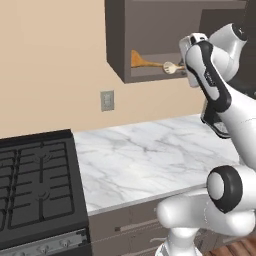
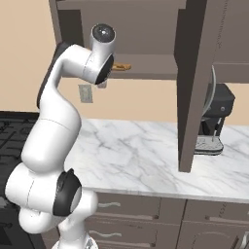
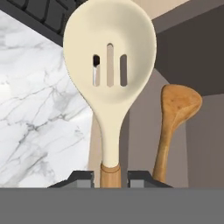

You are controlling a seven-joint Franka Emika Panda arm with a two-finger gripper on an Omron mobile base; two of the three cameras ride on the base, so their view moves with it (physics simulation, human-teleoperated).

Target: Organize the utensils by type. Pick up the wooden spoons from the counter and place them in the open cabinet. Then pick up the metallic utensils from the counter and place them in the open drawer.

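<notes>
Two wooden spoons: the gripper is clamped on the pale-bowled spoon, the brown spoon lies in the cabinet

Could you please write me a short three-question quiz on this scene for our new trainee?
1. True or false: the gripper is shut on the pale slotted spoon.
2. Where does the brown spoon lie? A) on the counter B) in the cabinet C) on the stove
3. Fill in: beside the cabinet door, on the counter, stands a dark ____ machine.

Key: 1 true; 2 B; 3 coffee.
</notes>
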